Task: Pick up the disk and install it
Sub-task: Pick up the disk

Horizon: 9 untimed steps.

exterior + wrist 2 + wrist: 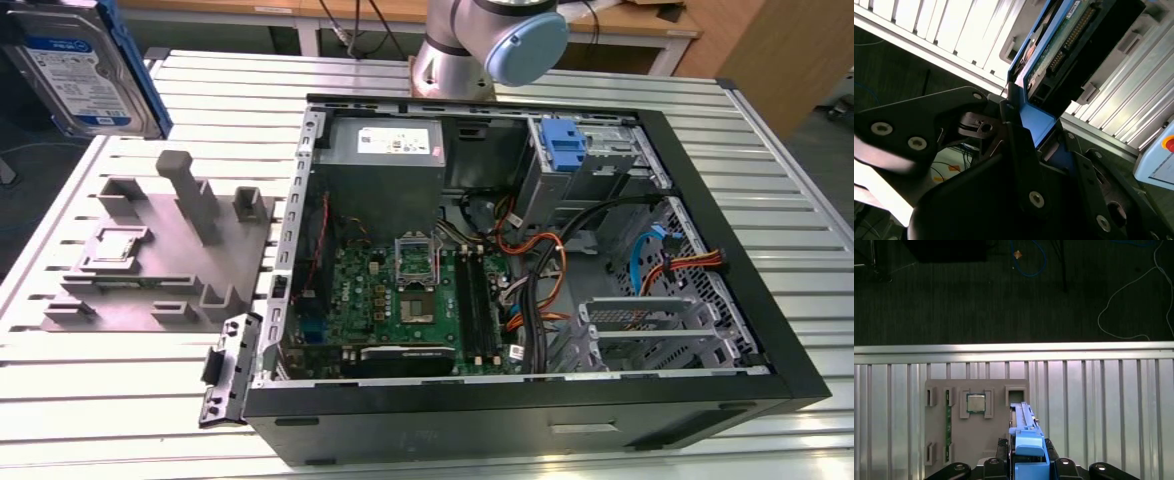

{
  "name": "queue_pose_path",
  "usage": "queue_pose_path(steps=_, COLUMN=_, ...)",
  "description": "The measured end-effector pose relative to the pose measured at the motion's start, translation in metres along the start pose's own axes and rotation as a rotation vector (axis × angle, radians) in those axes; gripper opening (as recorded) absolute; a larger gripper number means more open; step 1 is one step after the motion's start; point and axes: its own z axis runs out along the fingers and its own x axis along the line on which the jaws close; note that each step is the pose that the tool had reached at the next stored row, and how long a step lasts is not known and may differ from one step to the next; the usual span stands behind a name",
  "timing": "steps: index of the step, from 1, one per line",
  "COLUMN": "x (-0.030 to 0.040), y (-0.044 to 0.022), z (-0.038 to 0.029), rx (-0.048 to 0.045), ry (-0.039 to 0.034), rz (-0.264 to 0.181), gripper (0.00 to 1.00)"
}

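Place: a robotics lab set up for computer assembly.
Worktop: a slatted aluminium worktop [120, 400] carries an open computer case [534, 415] with its boards and wiring bare.
Arm: a robot arm's base [461, 50] stands on the worktop just behind the computer case.
Fixture: a grey holder plate [160, 260] lies beside the computer case, on the exterior view's left. A chip [975, 403] and a green circuit strip [948, 420] sit in its pockets.
Held part: the disk [87, 70] is clamped between the fingers [1021, 145] of the gripper [1046, 135], above the worktop and beyond the plate from the computer case.
Surroundings: wooden desks [641, 25] stand behind the computer case. Off the worktop's edge is a dark carpet floor [979, 305] with loose cables [1134, 295].
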Motion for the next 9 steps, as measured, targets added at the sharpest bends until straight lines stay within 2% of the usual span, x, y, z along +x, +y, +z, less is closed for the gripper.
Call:
queue_pose_path(steps=3, x=-0.0001, y=0.0, z=-0.0023, rx=-0.0002, ry=0.0001, rz=0.0, gripper=0.37)
queue_pose_path(steps=9, x=-0.0006, y=0.0002, z=-0.0134, rx=-0.0001, ry=0.0002, rz=0.0, gripper=0.37)
